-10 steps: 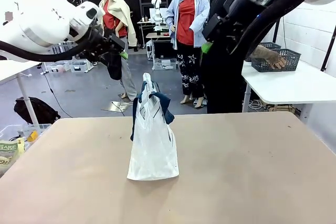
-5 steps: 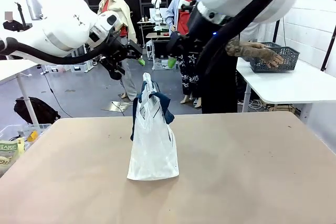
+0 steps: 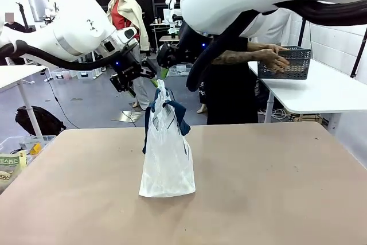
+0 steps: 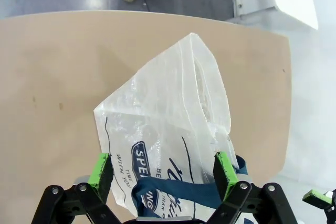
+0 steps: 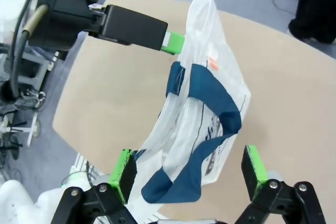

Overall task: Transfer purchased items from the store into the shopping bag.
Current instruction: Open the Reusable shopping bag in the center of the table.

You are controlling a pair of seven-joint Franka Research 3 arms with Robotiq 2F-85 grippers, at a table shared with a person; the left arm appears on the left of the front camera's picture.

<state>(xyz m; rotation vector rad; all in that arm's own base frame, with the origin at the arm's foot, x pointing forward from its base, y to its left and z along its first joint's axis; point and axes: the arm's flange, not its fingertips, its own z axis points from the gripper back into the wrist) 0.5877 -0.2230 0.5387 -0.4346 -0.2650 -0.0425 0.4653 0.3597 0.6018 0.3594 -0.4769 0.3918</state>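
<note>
The shopping bag [image 3: 167, 159], translucent white with navy handles, stands upright in the middle of the tan table [image 3: 275, 187]. My left gripper [image 3: 148, 77] hovers open just left of the bag's top. My right gripper [image 3: 164, 68] hovers open just above and behind it. In the left wrist view the bag [image 4: 168, 124] lies below my open left gripper [image 4: 161, 170]. The right wrist view has the bag's handles [image 5: 210, 98] under my open right gripper [image 5: 189, 169]. A person's hands [image 3: 268, 55] hold the store [image 3: 285, 63], a dark grey basket, on a side table at the right. The purchased items are hidden.
A white side table [image 3: 327, 93] stands at the right beyond the main table. The person [image 3: 229, 96] stands just past the far edge. A clear bin [image 3: 17, 153] sits low at the left. My left gripper's finger [image 5: 137, 27] shows close by in the right wrist view.
Both arms have swung inward and down until their grippers meet over the bag's top. The person has slid the basket slightly leftward on the side table.
</note>
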